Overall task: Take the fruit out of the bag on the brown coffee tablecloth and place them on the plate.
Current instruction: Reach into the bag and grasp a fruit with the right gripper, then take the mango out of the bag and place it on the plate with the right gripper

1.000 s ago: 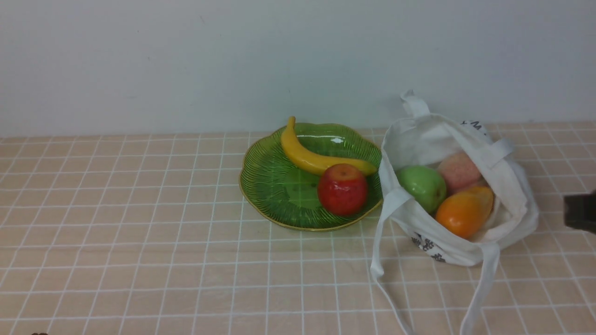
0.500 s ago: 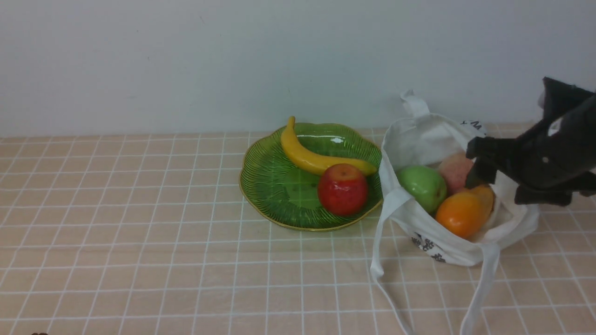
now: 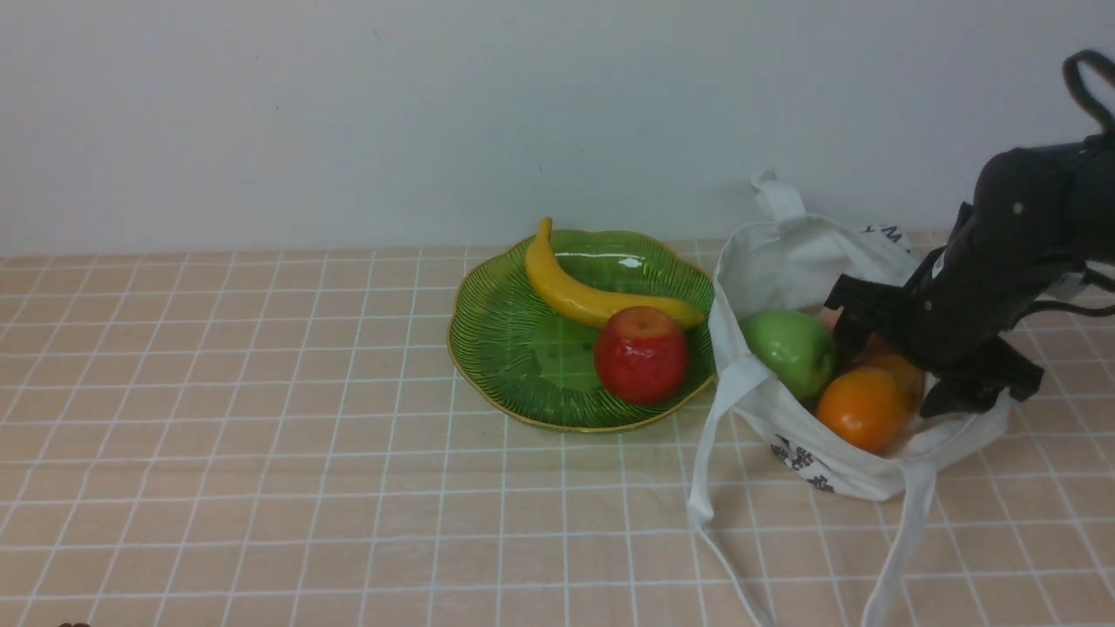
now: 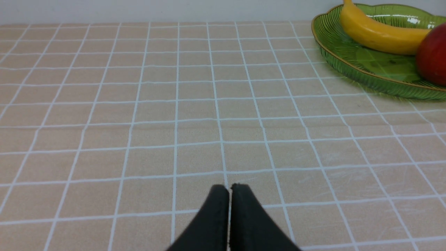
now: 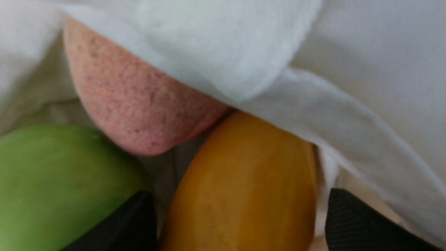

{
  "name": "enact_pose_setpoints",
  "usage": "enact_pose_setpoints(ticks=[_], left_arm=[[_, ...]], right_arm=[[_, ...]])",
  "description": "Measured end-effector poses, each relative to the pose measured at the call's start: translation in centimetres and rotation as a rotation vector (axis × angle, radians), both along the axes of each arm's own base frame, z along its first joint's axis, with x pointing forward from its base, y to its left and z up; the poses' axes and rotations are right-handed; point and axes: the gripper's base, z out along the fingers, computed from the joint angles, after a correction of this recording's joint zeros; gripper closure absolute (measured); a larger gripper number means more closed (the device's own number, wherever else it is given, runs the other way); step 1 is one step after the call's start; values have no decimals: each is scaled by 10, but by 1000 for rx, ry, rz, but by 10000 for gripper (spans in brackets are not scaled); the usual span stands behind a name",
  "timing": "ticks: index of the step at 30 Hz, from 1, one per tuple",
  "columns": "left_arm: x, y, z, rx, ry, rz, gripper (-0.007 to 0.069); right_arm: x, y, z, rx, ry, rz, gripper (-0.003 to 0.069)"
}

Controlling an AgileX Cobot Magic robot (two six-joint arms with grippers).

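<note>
Brown coffee tablecloth [image 3: 348, 470] bears plate [image 3: 540, 366] and bag [image 3: 836, 466].

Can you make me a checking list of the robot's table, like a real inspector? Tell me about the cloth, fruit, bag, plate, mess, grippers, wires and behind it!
Surface: tan tablecloth with white grid lines.
Fruit: banana and red apple on the plate; green apple, peach and orange-yellow fruit in the white bag.
Clutter: nothing seen.
Left gripper: shut, holding nothing.
Right gripper: open around the orange-yellow fruit; grip unclear.
Cables: black one by the right arm.
Surroundings: pale wall behind.
</note>
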Motion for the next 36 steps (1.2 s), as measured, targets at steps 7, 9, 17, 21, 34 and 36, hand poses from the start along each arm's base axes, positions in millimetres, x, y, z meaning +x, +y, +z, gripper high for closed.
enact_pose_setpoints(ticks=[7, 9, 17, 21, 34, 36], left_arm=[[0, 0, 0, 0, 0, 0, 632], [0, 0, 0, 0, 0, 0, 632], [0, 0, 0, 0, 0, 0, 632], [0, 0, 0, 0, 0, 0, 632], [0, 0, 0, 0, 0, 0, 632], [0, 0, 0, 0, 0, 0, 632]], right_arm=[[1, 1, -5, -1, 9, -4, 72], [1, 1, -6, -2, 12, -2, 74], [-2, 2, -6, -28, 34, 75, 151], [-7, 1, 6, -35, 43, 95, 151], [-56, -1, 134, -42, -282, 334, 151], [-60, 4, 148, -10, -369, 370, 151]])
